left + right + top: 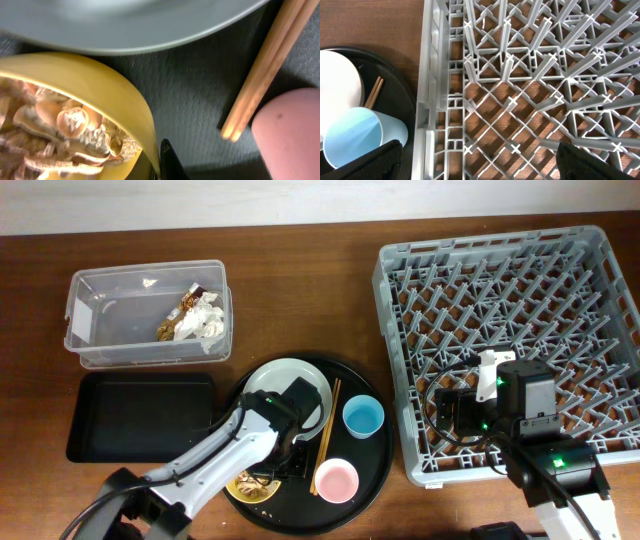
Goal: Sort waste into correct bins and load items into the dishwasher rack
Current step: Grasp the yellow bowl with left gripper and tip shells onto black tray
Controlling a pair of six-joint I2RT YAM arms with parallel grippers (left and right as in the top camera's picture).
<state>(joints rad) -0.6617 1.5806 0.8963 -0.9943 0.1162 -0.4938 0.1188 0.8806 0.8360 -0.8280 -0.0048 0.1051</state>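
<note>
As left pincer (162, 166) meets yellow bowl (90, 85), grip unclear, chopsticks (270, 65) beside, right pincer (480, 161) spread.

Overhead, light is soft and even from above; the tub (150, 352) throws only a faint shadow on the table (300, 270). The left wrist view is too close: plate (125, 20) and pink cup (290, 130) smear, scraps (70, 122) stay sharper. The right wrist view is crisp across the rack (520, 75), though the plate bleaches white at left.
</note>
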